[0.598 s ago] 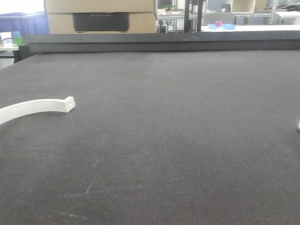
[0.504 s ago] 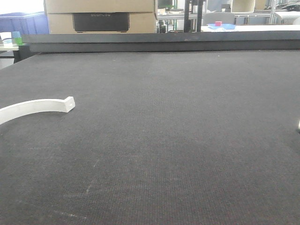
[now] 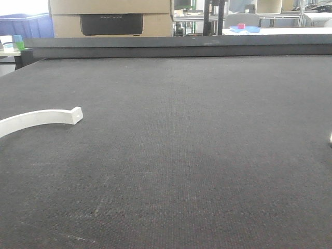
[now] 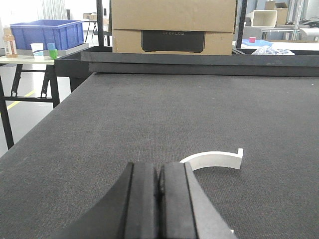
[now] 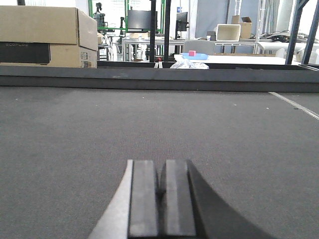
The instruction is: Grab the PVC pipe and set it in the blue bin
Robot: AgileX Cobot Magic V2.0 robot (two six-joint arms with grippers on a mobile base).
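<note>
The white curved PVC pipe [image 3: 39, 118] lies flat on the dark table at the left of the front view, its squared end pointing right. From the left wrist the PVC pipe [image 4: 214, 160] shows just beyond and to the right of my left gripper [image 4: 159, 172], which is shut on nothing. My right gripper [image 5: 162, 169] is shut too, low over bare table, with no object near it. The blue bin [image 4: 47, 34] stands on a side table off the far left corner; a strip of the blue bin [image 3: 26, 25] shows at the top left of the front view.
Stacked cardboard boxes [image 3: 111, 18] sit behind the table's raised back edge [image 3: 181, 46]. The table's left edge [image 4: 45, 134] drops to the floor. A side table with cups and a bottle [image 4: 30, 50] stands at the far left. Benches and clutter fill the background.
</note>
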